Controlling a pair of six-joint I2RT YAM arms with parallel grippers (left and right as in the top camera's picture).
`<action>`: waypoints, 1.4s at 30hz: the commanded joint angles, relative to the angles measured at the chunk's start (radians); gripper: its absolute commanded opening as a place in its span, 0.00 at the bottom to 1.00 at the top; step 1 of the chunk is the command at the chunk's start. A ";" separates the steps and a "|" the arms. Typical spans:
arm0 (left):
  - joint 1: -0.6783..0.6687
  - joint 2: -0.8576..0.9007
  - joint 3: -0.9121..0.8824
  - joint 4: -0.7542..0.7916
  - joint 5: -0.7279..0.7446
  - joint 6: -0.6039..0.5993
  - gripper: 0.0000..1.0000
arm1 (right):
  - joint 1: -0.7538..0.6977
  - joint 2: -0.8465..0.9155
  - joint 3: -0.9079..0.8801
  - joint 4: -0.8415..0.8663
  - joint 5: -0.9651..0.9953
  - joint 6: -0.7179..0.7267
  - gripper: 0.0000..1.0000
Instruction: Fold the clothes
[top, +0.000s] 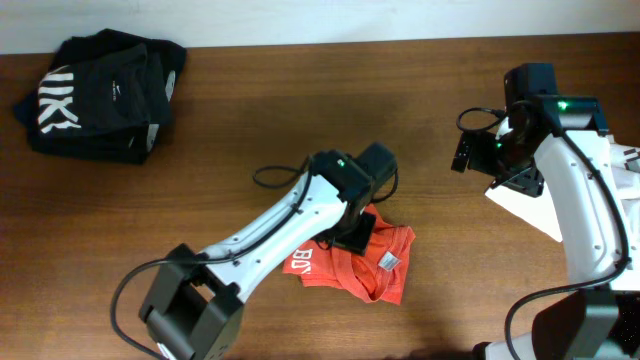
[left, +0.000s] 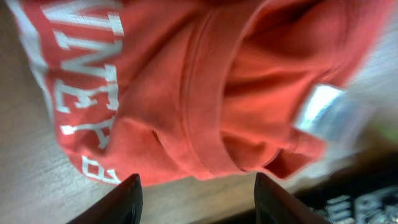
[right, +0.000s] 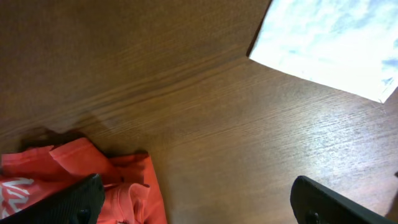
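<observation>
Centrally, on the brown wooden counter (top: 300, 110): one red-orange T-shirt (top: 385, 270), bunched into a rumpled heap, white lettering (left: 93, 74) along one side, a pale sewn-in label (left: 320, 106) showing on top.

Left claw (left: 198, 199): directly above the T-shirt, pointing down at it; the two fingertips stand apart with nothing caught between them, the folds and collar band of the cloth lying just beyond the tips.

Right claw (right: 208, 202): at the right side of the counter, well apart from the T-shirt; spread wide and empty, bare wood between the fingers.

White shirt (top: 525, 210): lies flat at the right edge of the counter, beneath the right arm, one corner showing in the right wrist view.

Black garments (top: 100, 95): a loose pile with white lettering, far left corner of the counter, well apart from both arms.
</observation>
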 joint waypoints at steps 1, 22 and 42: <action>0.000 0.002 -0.134 0.120 0.084 0.001 0.57 | -0.002 0.001 0.007 0.000 0.020 0.001 0.99; -0.124 -0.003 -0.206 0.192 0.254 -0.028 0.26 | -0.002 0.001 0.007 0.000 0.020 0.001 0.99; -0.169 0.183 -0.050 0.259 0.122 -0.018 0.54 | -0.002 0.001 0.007 0.000 0.020 0.001 0.99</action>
